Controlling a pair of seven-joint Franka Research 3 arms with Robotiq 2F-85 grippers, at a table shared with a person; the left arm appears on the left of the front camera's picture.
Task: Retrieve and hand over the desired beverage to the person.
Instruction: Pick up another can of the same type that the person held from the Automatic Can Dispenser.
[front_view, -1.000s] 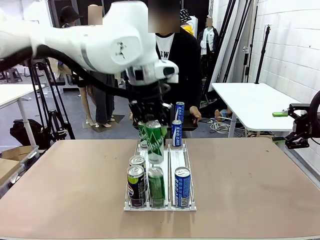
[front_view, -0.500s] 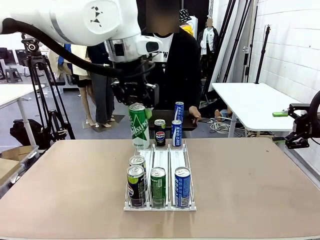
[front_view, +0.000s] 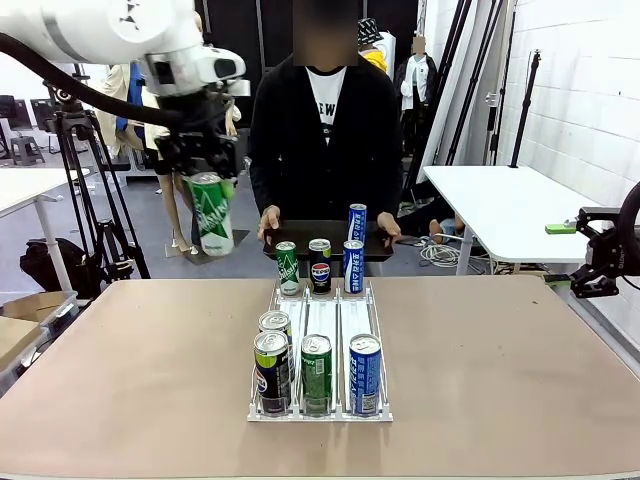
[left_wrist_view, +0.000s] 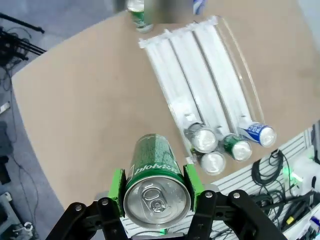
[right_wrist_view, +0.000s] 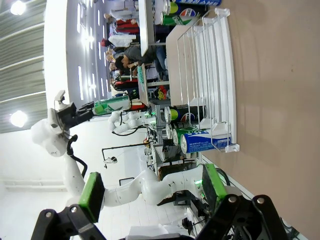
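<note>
Lifted up and leftward out of the wire rack (front_view: 375, 318) since the earlier frame, the green can (front_view: 211, 214) hangs clamped upright in the left gripper (front_view: 208, 172), moving further left, away from the person (front_view: 322, 130).

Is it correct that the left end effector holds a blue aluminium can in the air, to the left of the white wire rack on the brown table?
Not quite: the aluminium can in the left end effector is green, not blue, as the front view shows. It is indeed held in the air, left of the white wire rack on the brown table.
</note>
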